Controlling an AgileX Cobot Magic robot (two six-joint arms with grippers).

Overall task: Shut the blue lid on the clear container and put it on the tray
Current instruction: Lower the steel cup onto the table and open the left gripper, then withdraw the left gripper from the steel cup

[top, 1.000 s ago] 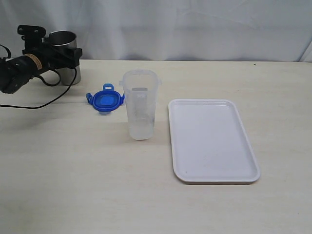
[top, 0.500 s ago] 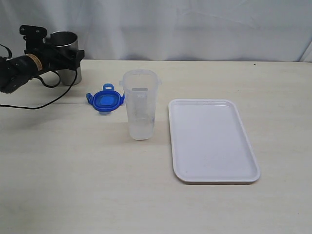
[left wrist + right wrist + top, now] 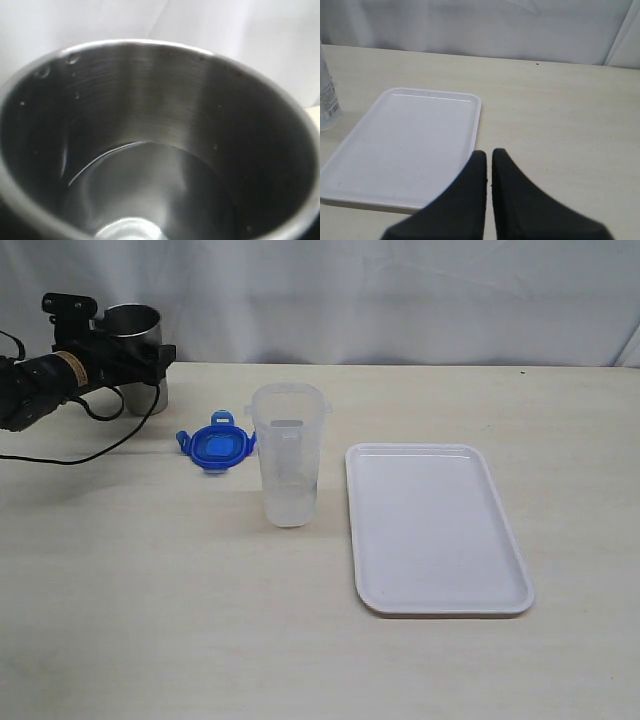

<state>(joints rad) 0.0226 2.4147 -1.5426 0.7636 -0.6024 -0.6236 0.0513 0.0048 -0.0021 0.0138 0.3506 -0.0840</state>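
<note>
The clear container (image 3: 288, 455) stands upright and uncovered mid-table. The blue lid (image 3: 216, 447) lies flat on the table just left of it, apart from it. To the container's right lies the white tray (image 3: 435, 530), bare; the right wrist view also has the tray (image 3: 410, 145) and a sliver of the container (image 3: 326, 95). My left gripper (image 3: 150, 358) is at the far left, up against the steel cup (image 3: 135, 325), and its fingers are hard to make out. My right gripper (image 3: 489, 152) is shut and empty, hovering near the tray's corner.
The steel cup (image 3: 150, 125) fills the left wrist view, seen from above into its empty inside. A black cable (image 3: 90, 445) trails from the left arm across the table. A white curtain hangs behind the table's back edge.
The left arm has shifted slightly right at the steel cup. Lid, container and tray have not moved.
</note>
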